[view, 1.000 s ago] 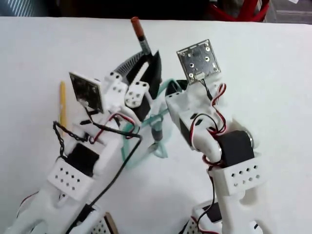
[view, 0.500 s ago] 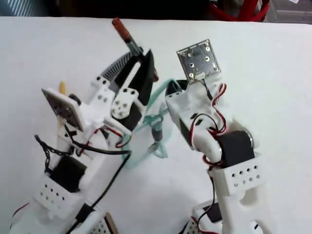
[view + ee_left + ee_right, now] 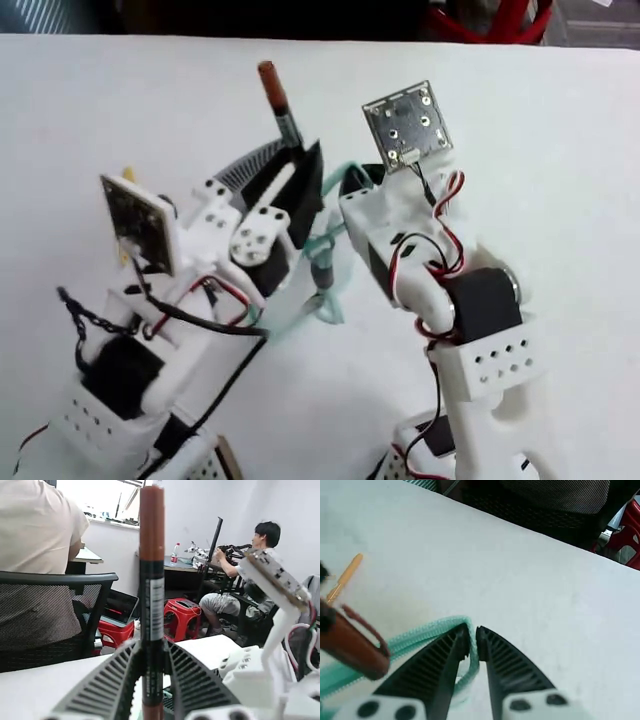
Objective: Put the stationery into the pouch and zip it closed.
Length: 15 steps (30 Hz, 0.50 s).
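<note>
jaws of the left gripper (image 3: 151,662) are clamped on a marker (image 3: 151,580) with a brown cap, which stands straight up between them. in the high view it points toward the top centre of the frame. jaws of the right gripper (image 3: 472,636) are almost closed, pinching the teal edge of the pouch (image 3: 420,637). the pouch lies mid-frame in the high view, between the two arms on the white table (image 3: 560,150). a dark pen (image 3: 322,272) seems to lie inside it. a yellow pencil (image 3: 345,577) lies on the table apart from the pouch.
</note>
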Each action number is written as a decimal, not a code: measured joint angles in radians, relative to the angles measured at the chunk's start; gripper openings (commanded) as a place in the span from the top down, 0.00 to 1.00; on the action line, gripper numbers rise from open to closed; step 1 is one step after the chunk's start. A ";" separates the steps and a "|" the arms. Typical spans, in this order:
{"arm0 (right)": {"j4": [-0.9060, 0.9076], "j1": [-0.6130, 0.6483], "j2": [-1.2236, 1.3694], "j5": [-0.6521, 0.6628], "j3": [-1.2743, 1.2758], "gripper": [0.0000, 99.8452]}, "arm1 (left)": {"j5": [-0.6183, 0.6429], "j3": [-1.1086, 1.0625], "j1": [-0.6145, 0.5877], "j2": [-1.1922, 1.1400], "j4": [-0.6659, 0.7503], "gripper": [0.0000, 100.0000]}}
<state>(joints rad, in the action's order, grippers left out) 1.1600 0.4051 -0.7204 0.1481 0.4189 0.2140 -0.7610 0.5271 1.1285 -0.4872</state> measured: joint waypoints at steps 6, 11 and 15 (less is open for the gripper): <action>0.000 0.000 0.000 0.000 0.000 0.98 | 0.032 -0.044 0.034 0.002 0.051 0.98; 0.000 0.000 0.000 0.000 0.000 0.98 | 0.032 -0.057 0.034 0.002 0.054 0.96; 0.000 0.000 0.000 0.000 0.000 0.98 | 0.032 -0.077 0.025 0.003 0.054 0.85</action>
<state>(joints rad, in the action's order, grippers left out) 1.1600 0.4051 -0.7204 0.1481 0.4189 0.2463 -0.8378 0.5516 1.1316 -0.4335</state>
